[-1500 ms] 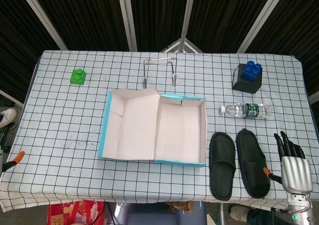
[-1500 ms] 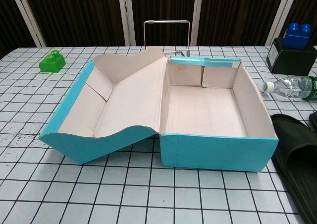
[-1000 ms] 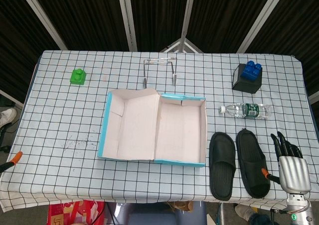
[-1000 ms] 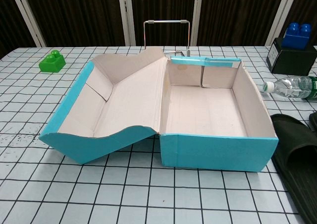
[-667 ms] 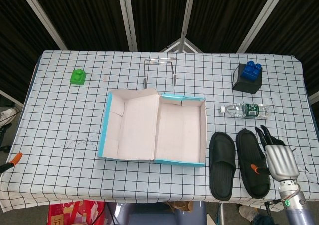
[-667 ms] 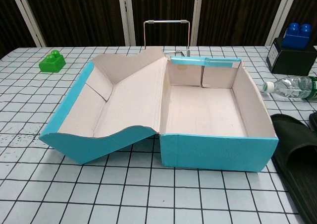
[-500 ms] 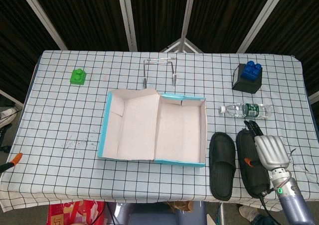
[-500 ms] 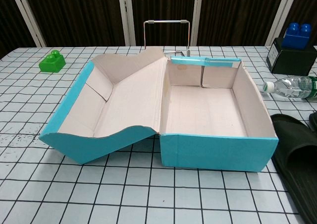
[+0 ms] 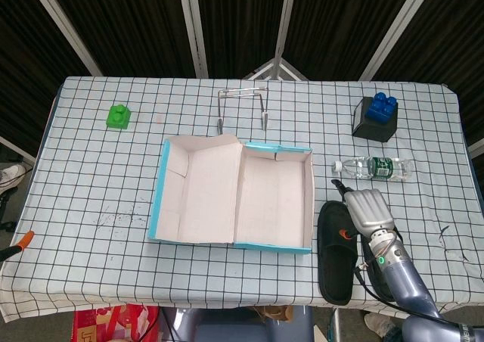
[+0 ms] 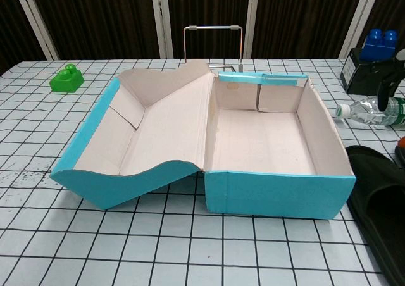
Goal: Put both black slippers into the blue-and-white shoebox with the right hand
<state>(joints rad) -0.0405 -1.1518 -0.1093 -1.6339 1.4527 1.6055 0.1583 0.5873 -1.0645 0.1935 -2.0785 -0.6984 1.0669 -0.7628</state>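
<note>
The blue-and-white shoebox point(image 9: 276, 151) lies open at the table's middle, lid flap folded out to the left, nothing inside. One black slipper point(image 9: 335, 260) lies just right of the box; the chest view shows it at the right edge point(image 10: 376, 200). My right hand point(image 9: 369, 209) hovers above the slippers, back upward, dark fingers pointing toward the far side. In the chest view its fingers point(image 10: 386, 77) are spread with nothing between them. The hand and forearm hide the second slipper. My left hand's orange-tipped thumb shows at the head view's left edge.
A water bottle point(image 9: 374, 168) lies just beyond the slippers. A blue block on a black box point(image 9: 376, 117) stands at the far right. A green block point(image 9: 118, 116) sits far left, and a wire stand point(image 9: 242, 104) stands behind the box.
My right hand has swung from the table's right edge leftward and away from me. It is now over the slippers and covers the right one. The box and slippers have not moved.
</note>
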